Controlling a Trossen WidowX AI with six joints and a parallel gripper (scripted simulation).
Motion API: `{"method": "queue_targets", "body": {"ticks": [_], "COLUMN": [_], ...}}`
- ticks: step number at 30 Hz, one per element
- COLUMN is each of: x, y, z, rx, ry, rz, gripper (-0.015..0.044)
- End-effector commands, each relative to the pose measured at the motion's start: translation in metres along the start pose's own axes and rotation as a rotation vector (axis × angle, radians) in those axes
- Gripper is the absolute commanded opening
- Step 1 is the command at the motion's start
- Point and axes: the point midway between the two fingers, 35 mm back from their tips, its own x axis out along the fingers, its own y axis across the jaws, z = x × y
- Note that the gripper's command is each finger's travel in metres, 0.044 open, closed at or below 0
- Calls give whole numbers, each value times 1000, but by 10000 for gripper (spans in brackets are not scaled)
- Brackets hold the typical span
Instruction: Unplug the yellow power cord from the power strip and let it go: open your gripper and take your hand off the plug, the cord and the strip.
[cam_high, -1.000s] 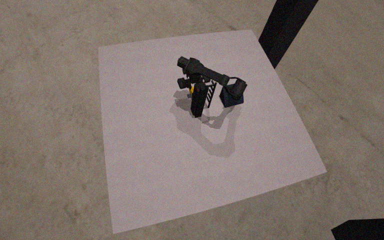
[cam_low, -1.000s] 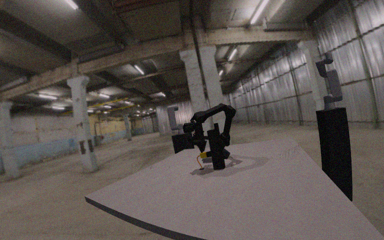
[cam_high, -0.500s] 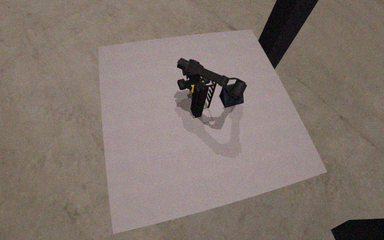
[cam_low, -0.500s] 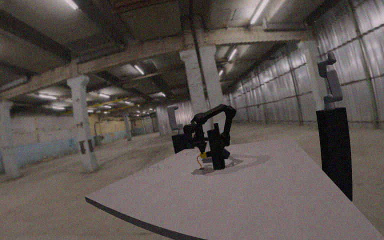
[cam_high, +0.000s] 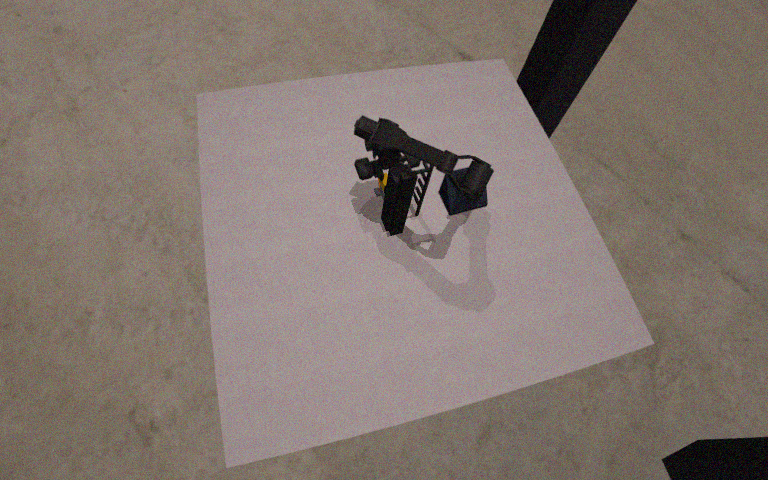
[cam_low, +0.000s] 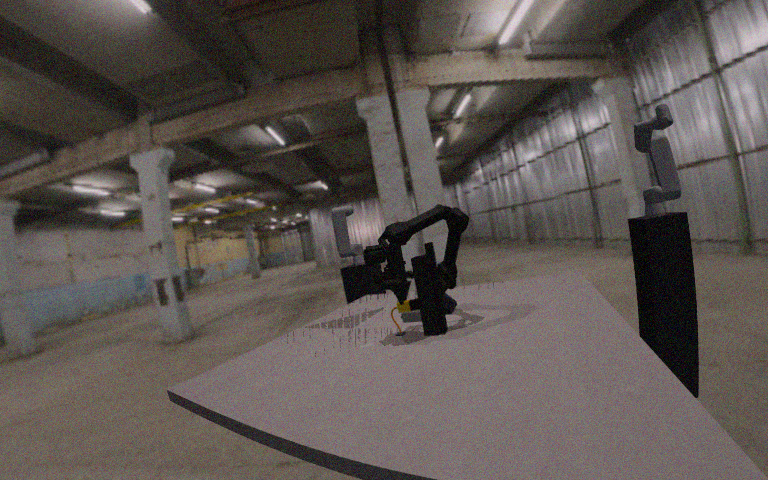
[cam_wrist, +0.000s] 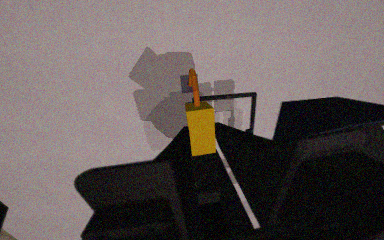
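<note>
The plug (cam_wrist: 201, 129) is showing bright yellow, and the cord (cam_wrist: 194, 88) coming out of it is looking orange. The power strip (cam_high: 396, 203) is looking black all over. The robot arm (cam_high: 416, 148) is looking black too, and so is its gripper (cam_low: 399, 298). The arm's base (cam_high: 461, 196) is showing dark blue. The table top (cam_high: 317, 350) is looking plain pale white-grey with soft grey shadows. The floor (cam_high: 96, 237) is looking sandy beige with darker blotches.

One surface (cam_high: 317, 339) carries one arm (cam_high: 416, 148) with one claw (cam_low: 400, 298), one power strip (cam_high: 396, 206), one yellow plug (cam_wrist: 201, 129) and one orange cord (cam_wrist: 194, 87). Two dark posts (cam_low: 665, 300) stand at its edges.
</note>
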Motion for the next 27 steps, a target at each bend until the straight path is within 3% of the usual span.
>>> {"method": "queue_targets", "body": {"ticks": [1, 27], "x": [-1, -7], "y": [1, 3], "z": [6, 48], "rx": [-2, 3], "ry": [-5, -5], "rz": [0, 1], "gripper": [0, 0]}}
